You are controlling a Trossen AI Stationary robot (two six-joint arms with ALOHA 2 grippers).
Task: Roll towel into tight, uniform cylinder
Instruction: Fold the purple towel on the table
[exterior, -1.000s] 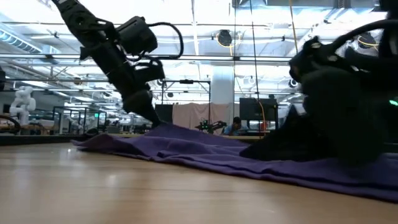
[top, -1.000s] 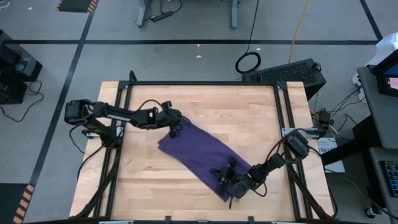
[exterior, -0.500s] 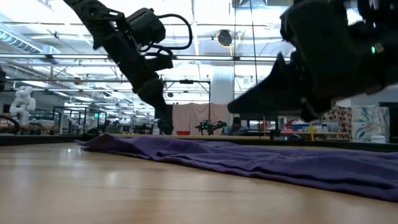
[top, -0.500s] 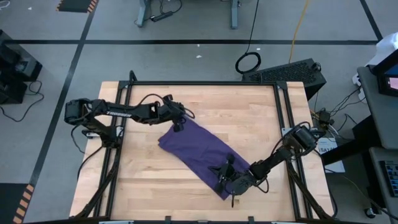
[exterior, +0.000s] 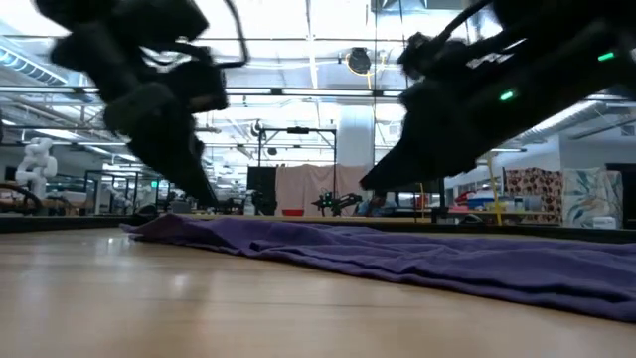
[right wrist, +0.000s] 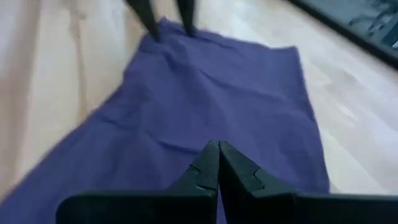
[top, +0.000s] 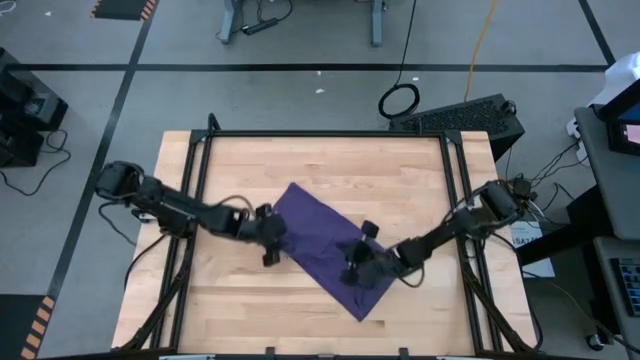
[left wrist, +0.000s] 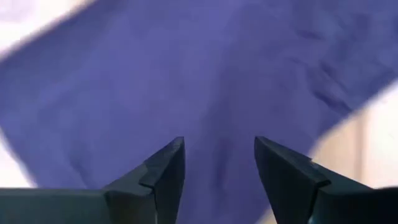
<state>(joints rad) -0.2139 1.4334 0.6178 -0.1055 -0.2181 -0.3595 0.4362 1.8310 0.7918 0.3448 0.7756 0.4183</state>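
Observation:
The purple towel [top: 322, 238] lies spread flat on the wooden table, running slantwise from far left to near right; it also shows in the low view [exterior: 397, 254]. My left gripper [top: 272, 242] hovers open at the towel's left edge, its fingers [left wrist: 168, 165] apart over the cloth [left wrist: 205, 74]. My right gripper [top: 352, 268] hangs shut above the towel's near half [right wrist: 211, 93]. In the low view both the left gripper [exterior: 204, 194] and the right gripper [exterior: 373, 184] stand clear above the cloth.
Black frame rails [top: 200, 160] run along the table's sides and far edge. Bare wood [top: 400, 180] lies all around the towel. A dark keyboard-like box [top: 465, 115] sits off the table's far right corner.
My left gripper has let go of the towel's far corner, opened, and swung toward the table's near edge along the towel's left side. My right gripper, still shut, has risen off the towel's near end and gone toward the far left. The towel's far corner now lies flat.

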